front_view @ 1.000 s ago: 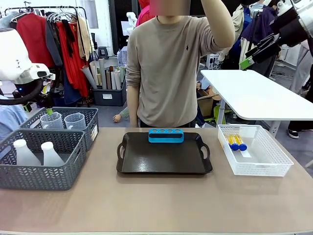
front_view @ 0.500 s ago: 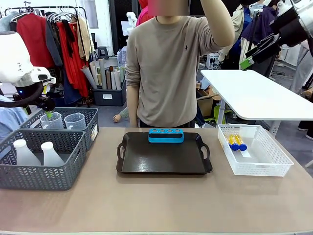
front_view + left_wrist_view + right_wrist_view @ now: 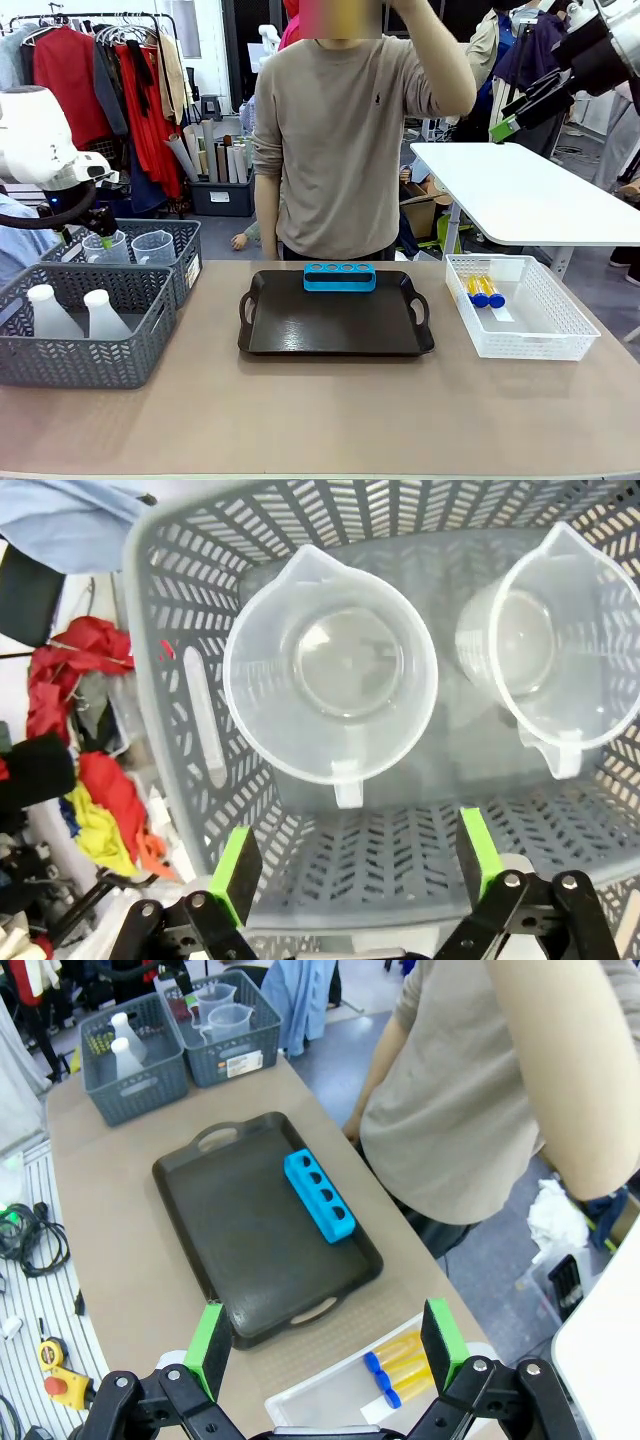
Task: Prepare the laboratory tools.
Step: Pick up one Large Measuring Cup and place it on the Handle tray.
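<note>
Left end effector, spread and empty, hovers over the far grey mesh basket holding two clear plastic handled beakers. White translucent conical flasks stand in the near grey basket, at 9 o'clock of the black tray. Small blue four-hole rack sits at the tray's 12 o'clock edge. Blue-capped orange-yellow tubes lie in the white basket at 3 o'clock. Right end effector, spread and empty, hangs above the desk.

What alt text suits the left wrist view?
The open left gripper hovers above a grey basket holding an empty clear beaker ahead of the gap between the green pads and a second beaker at picture right. Both stand upright, handles toward the gripper.
</note>
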